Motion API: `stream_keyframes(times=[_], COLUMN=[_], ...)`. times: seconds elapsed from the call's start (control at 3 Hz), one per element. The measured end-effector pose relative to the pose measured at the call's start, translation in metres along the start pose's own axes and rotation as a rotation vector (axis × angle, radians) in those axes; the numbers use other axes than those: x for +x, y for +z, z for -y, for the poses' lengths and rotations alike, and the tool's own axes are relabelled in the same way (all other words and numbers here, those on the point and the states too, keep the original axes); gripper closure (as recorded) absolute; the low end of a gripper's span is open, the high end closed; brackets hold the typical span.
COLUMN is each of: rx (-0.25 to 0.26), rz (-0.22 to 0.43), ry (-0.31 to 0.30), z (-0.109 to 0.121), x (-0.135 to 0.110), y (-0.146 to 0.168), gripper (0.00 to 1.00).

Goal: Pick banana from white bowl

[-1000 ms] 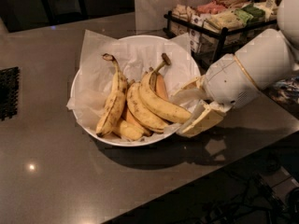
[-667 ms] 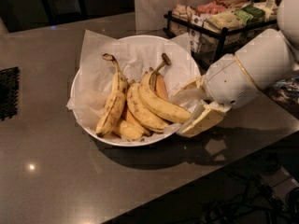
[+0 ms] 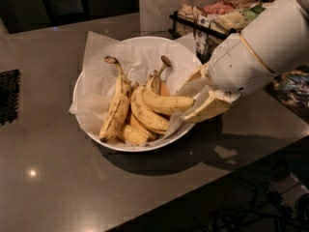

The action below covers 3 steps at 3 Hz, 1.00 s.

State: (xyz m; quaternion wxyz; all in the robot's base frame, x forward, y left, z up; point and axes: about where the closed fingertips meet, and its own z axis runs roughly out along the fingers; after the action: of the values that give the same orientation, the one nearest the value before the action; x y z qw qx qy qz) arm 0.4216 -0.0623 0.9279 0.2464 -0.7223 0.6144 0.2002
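The white bowl (image 3: 87, 124) stands mid-table, lined with crinkled white paper. The brown-speckled banana (image 3: 117, 108) lies on its left side, its long dark-tipped stem pointing to the back. A cleaner-yellow pair of bananas (image 3: 159, 103) sharing one stem lies to its right. My gripper (image 3: 195, 98) is at the bowl's right rim, on a big white arm (image 3: 256, 47). Its beige fingers (image 3: 210, 110) are closed on the right tip of the yellow pair. It is well right of the speckled banana and holds that tip.
A black wire rack of packaged snacks (image 3: 212, 13) stands behind the bowl at the back right. A dark mat (image 3: 8, 95) lies at the left edge. The table's front edge (image 3: 203, 187) runs diagonally at lower right, with the floor and cables below.
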Motion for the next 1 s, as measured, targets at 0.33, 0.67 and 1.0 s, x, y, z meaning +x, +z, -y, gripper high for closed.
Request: stream_keyframes(times=[0.33, 0.67, 1.0], rx=[-0.024, -0.024, -0.008], rz=[-0.042, -0.042, 0.011], ry=[-0.016, -0.016, 0.016], z=[0.004, 0.004, 0.0], x=[-0.011, -0.011, 0.0], y=[-0.006, -0.006, 0.004], gripper=[1.0, 1.0, 1.0])
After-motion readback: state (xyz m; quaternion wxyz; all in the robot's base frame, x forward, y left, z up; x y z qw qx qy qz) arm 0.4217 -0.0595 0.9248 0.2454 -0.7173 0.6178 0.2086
